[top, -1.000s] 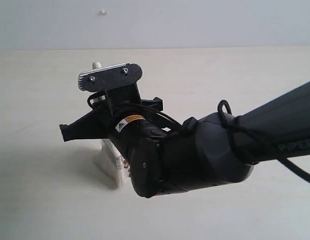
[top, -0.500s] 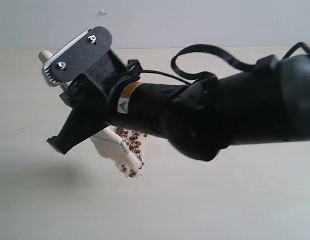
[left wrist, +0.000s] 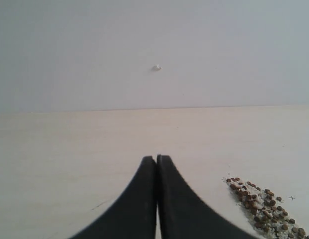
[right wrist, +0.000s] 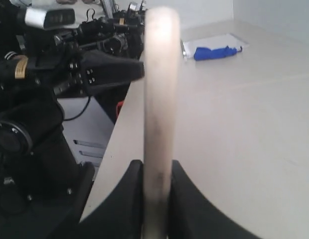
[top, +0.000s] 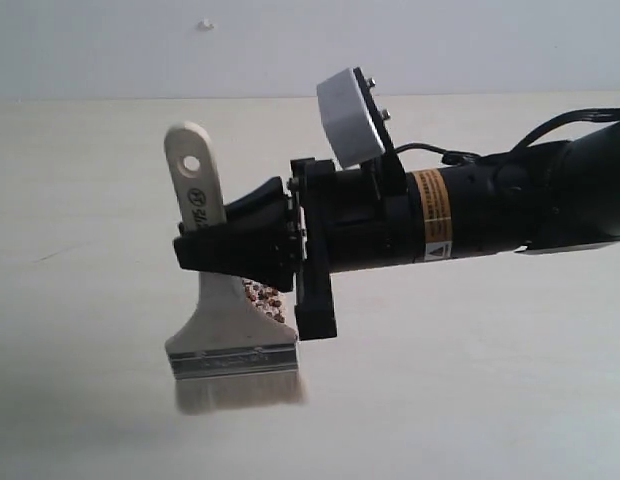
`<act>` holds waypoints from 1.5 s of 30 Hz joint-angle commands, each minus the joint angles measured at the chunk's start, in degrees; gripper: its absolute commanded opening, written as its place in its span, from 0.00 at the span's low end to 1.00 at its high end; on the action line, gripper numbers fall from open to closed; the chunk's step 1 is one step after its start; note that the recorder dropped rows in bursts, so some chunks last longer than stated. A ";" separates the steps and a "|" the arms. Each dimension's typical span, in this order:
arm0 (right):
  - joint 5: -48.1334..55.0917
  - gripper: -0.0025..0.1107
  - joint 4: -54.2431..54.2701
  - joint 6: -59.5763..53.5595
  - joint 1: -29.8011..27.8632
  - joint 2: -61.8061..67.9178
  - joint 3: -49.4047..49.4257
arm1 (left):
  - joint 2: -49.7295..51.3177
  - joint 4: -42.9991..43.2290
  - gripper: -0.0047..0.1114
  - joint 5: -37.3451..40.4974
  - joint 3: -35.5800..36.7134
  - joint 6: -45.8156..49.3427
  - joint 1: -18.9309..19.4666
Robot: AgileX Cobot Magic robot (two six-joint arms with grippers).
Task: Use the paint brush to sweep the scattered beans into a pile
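My right gripper (top: 205, 255) reaches in from the right and is shut on the whitish handle of the paint brush (top: 222, 330). The brush hangs upright with its flat face showing: hole end up, silver ferrule (top: 233, 360) and blurred white bristles (top: 240, 392) down, close over the table. The beans (top: 266, 297), reddish-brown with pale grit, peek out behind the brush and gripper. The right wrist view shows the handle (right wrist: 162, 99) edge-on between the fingers (right wrist: 132, 184). My left gripper (left wrist: 156, 158) is shut on nothing, with a band of beans (left wrist: 259, 205) beside it.
The pale table (top: 470, 400) runs to a white wall. In the right wrist view the other black arm (right wrist: 94, 69) stands past the table's edge, and a blue object (right wrist: 214, 52) lies on a white sheet at the far end.
The right wrist has rolled and swung back to the right. The brush went from being held tilted behind the gripper to hanging upright with bristles down, and fewer beans show.
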 commanded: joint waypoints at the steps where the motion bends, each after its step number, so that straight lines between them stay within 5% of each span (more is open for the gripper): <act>1: -1.45 0.02 -2.49 -0.07 -3.12 4.34 0.46 | -0.38 -0.02 0.04 -0.17 -0.03 -0.15 -0.35; 30: -0.97 0.02 0.77 -6.08 -5.22 20.84 -16.81 | -0.38 -0.02 0.04 -0.17 -0.03 -0.15 -0.35; 45: -1.45 0.02 2.20 -5.33 -11.69 21.57 -17.41 | -0.38 -0.02 0.04 -0.17 -0.03 -0.15 -0.35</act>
